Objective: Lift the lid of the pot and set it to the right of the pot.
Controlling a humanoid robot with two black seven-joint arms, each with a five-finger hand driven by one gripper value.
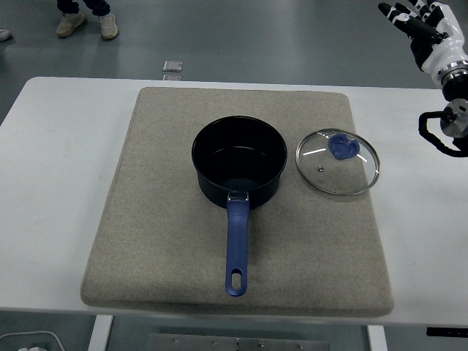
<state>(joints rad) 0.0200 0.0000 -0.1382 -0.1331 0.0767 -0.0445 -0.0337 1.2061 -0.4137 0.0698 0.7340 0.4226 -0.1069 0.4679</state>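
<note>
Glass lid is already lying right of the saucepan; the right robot hand, fingers spread and empty, is hanging far-right, needing only clearance.

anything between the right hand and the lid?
Nothing visible. The right hand is raised at the top right, fingers spread, holding nothing. The glass lid already lies flat on the grey mat to the right of the pot, with bare mat and table between.
</note>
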